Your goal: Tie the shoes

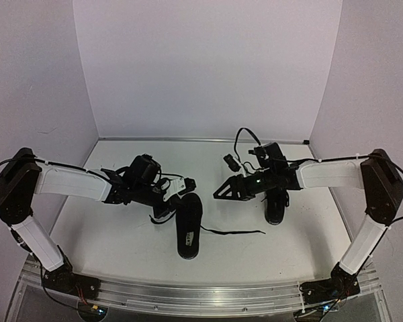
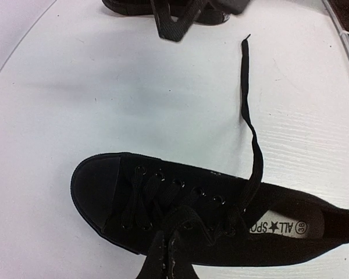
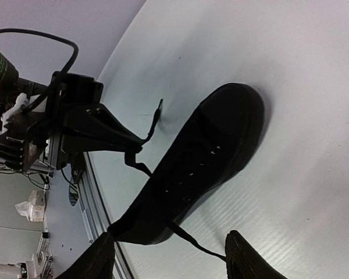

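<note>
One black shoe (image 1: pixel 189 231) lies in the middle of the table, toe towards the back. In the left wrist view it (image 2: pixel 134 197) shows its pale label (image 2: pixel 282 226). My left gripper (image 1: pixel 168 203) sits at its left side, shut on a black lace (image 2: pixel 189 216) over the eyelets; its fingers (image 2: pixel 163 256) are pressed together. The other lace (image 2: pixel 247 110) trails loose across the table (image 1: pixel 235 232). My right gripper (image 1: pixel 223 191) hangs open and empty to the right of this shoe; its fingers (image 3: pixel 99 258) stand wide apart. A second black shoe (image 1: pixel 277 206) lies under the right arm.
The white table (image 1: pixel 121 235) has a metal rail (image 1: pixel 188 295) along its front edge and white walls on three sides. In the right wrist view the left gripper (image 3: pixel 93 125) holds its lace (image 3: pixel 136 156) slack beside the shoe (image 3: pixel 203 157).
</note>
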